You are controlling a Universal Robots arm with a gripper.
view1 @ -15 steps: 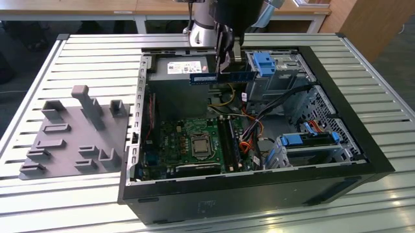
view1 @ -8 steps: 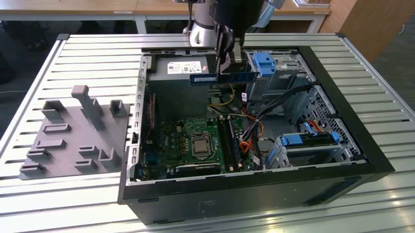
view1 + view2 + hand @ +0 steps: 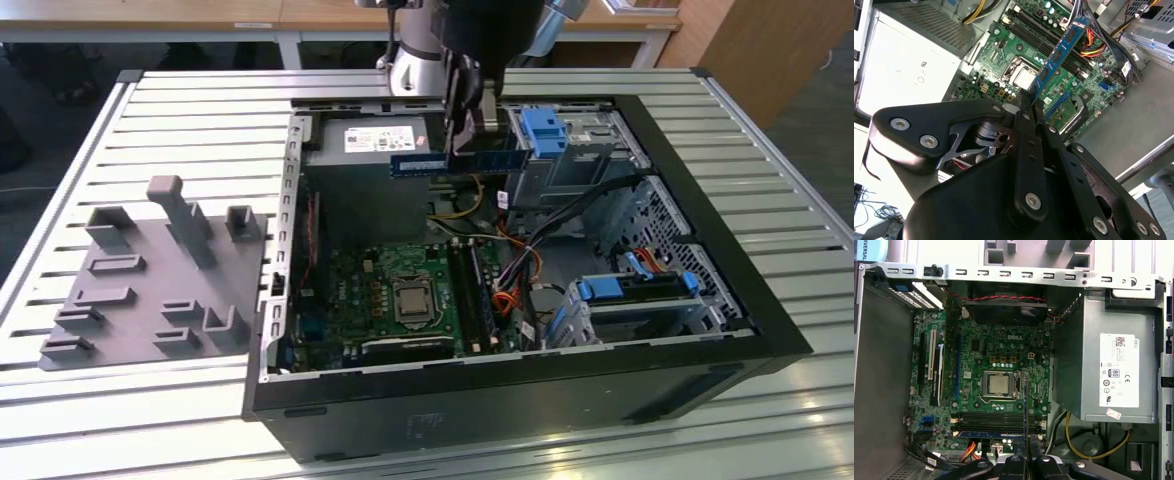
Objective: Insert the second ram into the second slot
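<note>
My gripper hangs above the open computer case, shut on the second ram, a thin blue stick held level over the case's back half. In the second wrist view the ram juts out from between the fingertips toward the motherboard. The first wrist view has the stick edge-on above the bank of black memory slots, clear of them, with the gripper behind it. A blue strip lies along the slot row at the bank's edge. The slots sit beside the processor socket.
The grey power supply sits just beside the held stick. Light-blue drive-bay clips and cables crowd the exterior view's right. A grey fixture plate with upright holders lies on the slatted table at the exterior view's left.
</note>
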